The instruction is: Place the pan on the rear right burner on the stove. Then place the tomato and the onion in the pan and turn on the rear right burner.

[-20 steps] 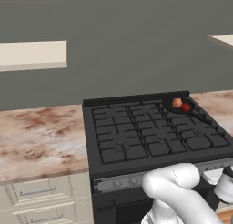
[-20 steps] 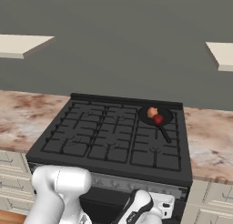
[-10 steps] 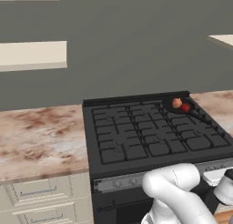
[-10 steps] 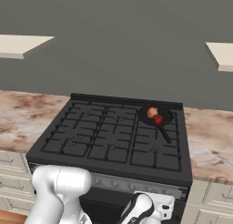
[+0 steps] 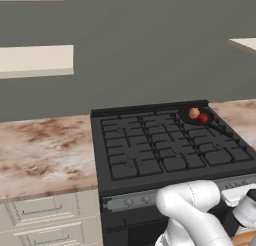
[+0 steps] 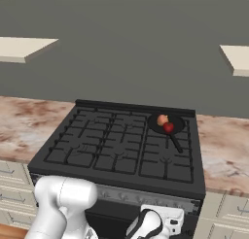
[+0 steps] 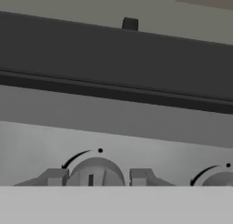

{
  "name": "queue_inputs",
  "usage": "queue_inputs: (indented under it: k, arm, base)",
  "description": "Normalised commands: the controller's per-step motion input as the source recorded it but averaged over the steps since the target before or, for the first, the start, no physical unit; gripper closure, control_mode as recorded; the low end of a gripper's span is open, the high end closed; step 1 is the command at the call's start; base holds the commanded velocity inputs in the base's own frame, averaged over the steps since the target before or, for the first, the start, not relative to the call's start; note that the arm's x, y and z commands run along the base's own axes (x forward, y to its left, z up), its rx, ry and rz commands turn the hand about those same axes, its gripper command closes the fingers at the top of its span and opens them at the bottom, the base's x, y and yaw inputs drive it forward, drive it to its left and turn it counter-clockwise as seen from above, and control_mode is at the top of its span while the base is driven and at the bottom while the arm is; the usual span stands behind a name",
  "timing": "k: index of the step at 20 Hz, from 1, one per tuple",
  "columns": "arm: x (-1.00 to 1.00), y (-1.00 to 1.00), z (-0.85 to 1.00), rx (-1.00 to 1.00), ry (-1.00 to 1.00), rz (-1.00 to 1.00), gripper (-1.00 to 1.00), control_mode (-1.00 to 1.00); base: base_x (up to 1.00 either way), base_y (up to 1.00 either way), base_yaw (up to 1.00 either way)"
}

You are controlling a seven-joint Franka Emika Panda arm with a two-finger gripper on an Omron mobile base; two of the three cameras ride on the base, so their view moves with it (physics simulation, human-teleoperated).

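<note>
Stove [image 5: 165, 155] with the pan [image 6: 166, 123] on the rear right burner [image 6: 170, 128], tomato [image 6: 168, 128] and onion [image 6: 162, 119] touching inside it, so only ignition appears to remain. In the hand view, 2 fingers [image 7: 55, 177] flank a knob [image 7: 95, 172] on the grey strip, apparently bracketing it for turning; whether they clench it cannot be told.

The black frying pan [image 6: 165, 123] sat on the rear right burner [image 5: 200, 121] of the black stove [image 6: 114, 148], its thin straight handle [image 6: 176, 143] pointing toward the front. Inside it the pale orange-tan onion [image 6: 162, 119] and the glossy red tomato [image 6: 168, 128] lay touching, the onion farther back.
</note>
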Motion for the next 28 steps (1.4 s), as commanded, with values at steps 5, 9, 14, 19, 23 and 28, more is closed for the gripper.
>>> queue_inputs:
  k: [5,9,14,19,23,28]
  arm:
    - [0.01,-0.04,-0.14,-0.07,-0.01,-0.01,1.00,-1.00]
    - [0.00,-0.39,-0.80,-0.33,-0.02,-0.03,1.00,-1.00]
    - [-0.23,-0.44,-0.68,-0.41,-0.03,-0.12,1.00,-1.00]
    - [-0.34,-0.36,-0.53,-0.45,-0.05,-0.13,1.00,-1.00]
    - [-0.42,-0.39,-0.42,-0.44,-0.01,-0.20,1.00,-1.00]
    - [-0.38,-0.41,-0.44,-0.44,0.00,-0.22,1.00,-1.00]
  base:
    - [0.00,0.00,0.00]
    - [0.00,0.00,0.00]
    - [0.00,0.00,0.00]
    - [0.00,0.00,0.00]
    - [0.00,0.00,0.00]
    - [0.00,0.00,0.00]
